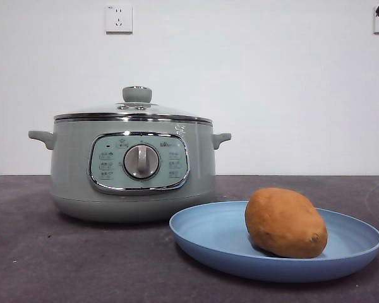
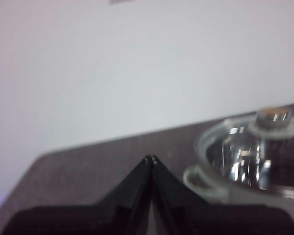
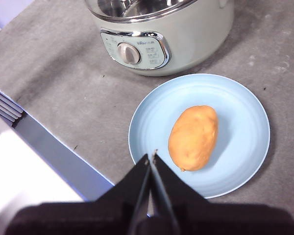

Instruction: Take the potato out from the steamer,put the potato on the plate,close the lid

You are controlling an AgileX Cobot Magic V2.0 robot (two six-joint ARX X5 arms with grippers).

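Nearest, the potato (image 1: 285,222) is seen resting on the plate (image 1: 208,235), just beside the steamer (image 1: 132,164), whose lid (image 1: 134,111) is seated. Both the left gripper (image 2: 151,158) and the right gripper (image 3: 151,155) are held closed and empty; the task is judged complete, so only withdrawal is called for.

steamer (image 1: 132,167) panel icons and logo, unreadable (too small)

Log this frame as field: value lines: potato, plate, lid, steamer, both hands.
potato: lying on the plate, free of both hands
plate: on the table in front of the steamer, toward its right in the front view
lid: seated on the steamer
steamer: upright, dial facing the front camera
left hand: shut, empty, raised beside the steamer
right hand: shut, empty, above the plate's near rim
task state: looks complete
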